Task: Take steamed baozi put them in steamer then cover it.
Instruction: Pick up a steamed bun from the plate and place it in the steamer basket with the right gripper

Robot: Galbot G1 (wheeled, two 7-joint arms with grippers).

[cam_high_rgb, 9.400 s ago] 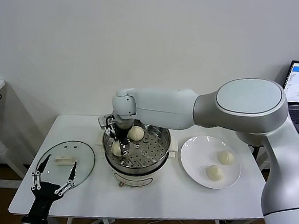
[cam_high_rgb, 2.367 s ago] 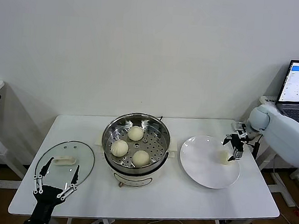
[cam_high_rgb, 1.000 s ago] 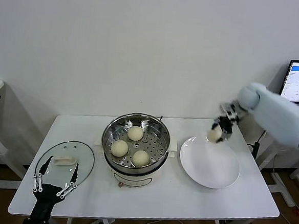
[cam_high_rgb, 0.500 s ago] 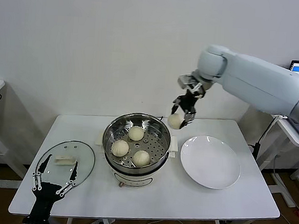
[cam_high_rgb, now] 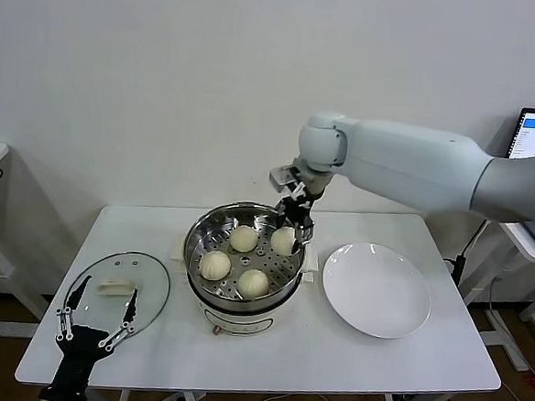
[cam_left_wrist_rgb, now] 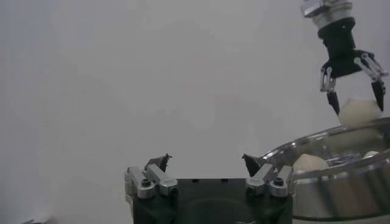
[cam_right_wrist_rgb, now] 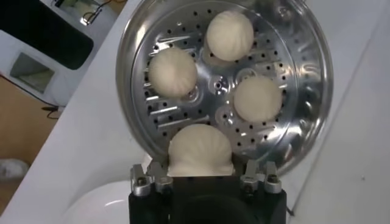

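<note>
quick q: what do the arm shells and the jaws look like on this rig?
The right arm has smooth, rounded, glossy pale grey-white shells with a bulbous wrist joint. The right gripper is a black body with silver linkage bars and thin dark jaws. The left gripper matches it: black base, silver screwed brackets, slim black-tipped jaws. No loose cables or markings are visible.

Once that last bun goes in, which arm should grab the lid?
Left, probably. The left gripper is open, well above the glass cover on the table's left end. The right gripper is busy over the steamer, shut on the fourth baozi.
</note>
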